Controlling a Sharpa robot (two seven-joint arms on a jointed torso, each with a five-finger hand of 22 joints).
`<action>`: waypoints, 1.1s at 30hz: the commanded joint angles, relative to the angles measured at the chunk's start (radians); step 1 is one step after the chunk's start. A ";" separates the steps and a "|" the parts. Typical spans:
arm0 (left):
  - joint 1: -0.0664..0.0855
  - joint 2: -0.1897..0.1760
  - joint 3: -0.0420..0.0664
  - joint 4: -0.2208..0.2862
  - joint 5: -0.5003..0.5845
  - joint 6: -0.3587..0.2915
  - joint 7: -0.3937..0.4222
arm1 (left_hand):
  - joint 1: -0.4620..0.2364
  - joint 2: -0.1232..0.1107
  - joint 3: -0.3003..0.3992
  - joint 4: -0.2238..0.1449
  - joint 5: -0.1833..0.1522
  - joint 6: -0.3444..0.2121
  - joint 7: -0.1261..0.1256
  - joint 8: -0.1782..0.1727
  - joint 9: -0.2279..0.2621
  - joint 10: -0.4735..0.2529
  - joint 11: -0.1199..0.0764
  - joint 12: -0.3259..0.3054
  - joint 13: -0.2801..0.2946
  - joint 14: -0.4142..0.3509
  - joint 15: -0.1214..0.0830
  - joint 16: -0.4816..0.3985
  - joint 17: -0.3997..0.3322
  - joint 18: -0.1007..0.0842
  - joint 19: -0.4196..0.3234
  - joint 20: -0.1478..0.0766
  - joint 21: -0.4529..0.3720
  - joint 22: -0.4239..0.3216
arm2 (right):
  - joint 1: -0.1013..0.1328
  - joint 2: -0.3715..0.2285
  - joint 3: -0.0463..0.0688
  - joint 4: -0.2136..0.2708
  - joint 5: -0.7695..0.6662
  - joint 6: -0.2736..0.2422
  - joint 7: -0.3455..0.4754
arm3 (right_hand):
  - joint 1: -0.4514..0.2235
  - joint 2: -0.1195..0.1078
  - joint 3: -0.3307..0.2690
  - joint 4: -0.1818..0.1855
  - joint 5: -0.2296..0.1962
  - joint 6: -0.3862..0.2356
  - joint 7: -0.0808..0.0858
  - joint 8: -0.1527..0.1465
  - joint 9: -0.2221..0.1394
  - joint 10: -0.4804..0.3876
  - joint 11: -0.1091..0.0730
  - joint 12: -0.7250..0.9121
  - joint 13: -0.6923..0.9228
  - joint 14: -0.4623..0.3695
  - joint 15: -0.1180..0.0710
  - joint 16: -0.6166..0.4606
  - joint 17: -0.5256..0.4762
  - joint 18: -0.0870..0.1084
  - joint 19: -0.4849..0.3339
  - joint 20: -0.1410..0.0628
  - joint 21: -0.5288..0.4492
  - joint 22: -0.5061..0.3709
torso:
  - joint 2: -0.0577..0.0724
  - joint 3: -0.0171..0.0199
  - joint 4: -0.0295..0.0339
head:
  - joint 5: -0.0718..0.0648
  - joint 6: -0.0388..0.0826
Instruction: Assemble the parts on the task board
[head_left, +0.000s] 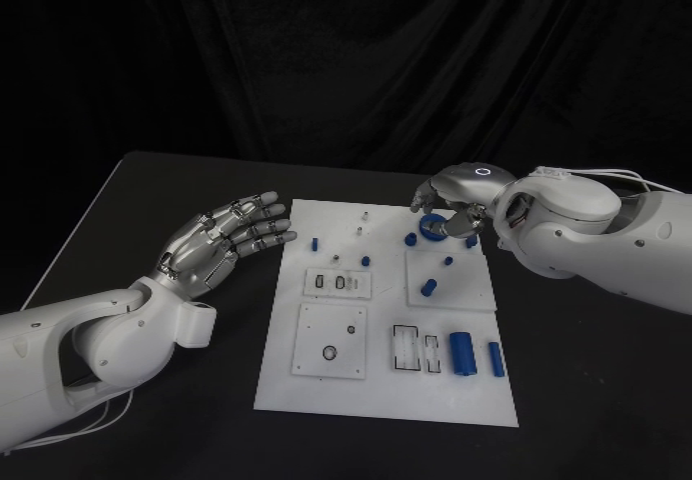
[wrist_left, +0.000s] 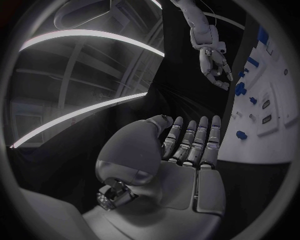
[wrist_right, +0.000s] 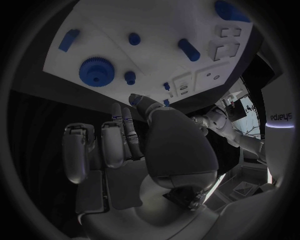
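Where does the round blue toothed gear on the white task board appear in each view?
Head view: blue toothed gear at the board's far right, under the right hand.
Left wrist view: a blue piece below that hand, probably the gear.
Right wrist view: gear beyond the fingers.
Shared landmark: white task board.

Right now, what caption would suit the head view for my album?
Two open robot hands, left hand and right hand, flank a white board dotted with blue parts.

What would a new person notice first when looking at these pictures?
First, the white task board in the middle of the black table, dotted with small blue parts. Next, the right hand hanging over the board's far right corner, by a blue gear. The left hand hovers open beside the board's left edge, holding nothing.
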 joint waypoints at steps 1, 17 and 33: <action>0.002 -0.001 0.001 0.007 0.003 0.006 0.188 | -0.010 -0.002 0.007 0.002 0.005 0.007 -0.002 0.003 0.000 0.003 0.004 0.004 -0.001 -0.003 0.008 0.005 -0.001 -0.011 -0.007 -0.002 -0.006 -0.002 | -0.001 0.005 0.001 -0.003 -0.119 -0.025 -0.056 | -0.008 -0.007 -0.011 0.014 -0.040 0.016 -0.007 -0.021 0.001 0.014 0.000 -0.021 -0.003 0.016 0.003 -0.007 -0.001 -0.007 0.023 0.006 0.003 0.088 | 0.020 -0.0099 0.0094 | -0.010 0.010; 0.002 0.002 0.001 0.013 0.003 0.014 0.189 | -0.011 -0.001 0.011 0.000 0.006 0.005 -0.001 0.003 0.000 0.003 0.006 0.004 -0.002 -0.005 0.008 0.006 -0.002 -0.012 -0.010 -0.001 -0.007 -0.003 | -0.043 -0.012 0.001 0.000 -0.133 -0.046 -0.039 | 0.002 -0.007 -0.050 0.022 -0.077 0.032 -0.009 -0.086 0.000 0.018 0.000 -0.086 -0.012 0.014 0.001 -0.022 -0.015 -0.005 0.020 0.003 -0.002 0.082 | 0.015 -0.0123 0.0100 | -0.012 -0.011; 0.002 0.010 0.001 0.000 0.003 0.029 0.184 | -0.013 0.001 0.016 -0.001 0.006 0.004 0.001 0.003 -0.001 0.003 0.009 0.003 -0.003 -0.007 0.009 0.007 -0.003 -0.012 -0.012 -0.001 -0.008 -0.004 | -0.070 0.000 0.001 -0.023 -0.126 -0.064 -0.014 | 0.028 0.005 -0.054 0.012 -0.033 0.043 -0.007 -0.122 -0.002 0.015 0.007 -0.132 -0.022 0.005 0.006 -0.038 -0.037 0.000 0.007 0.008 -0.012 0.059 | 0.011 -0.0122 0.0113 | -0.018 -0.021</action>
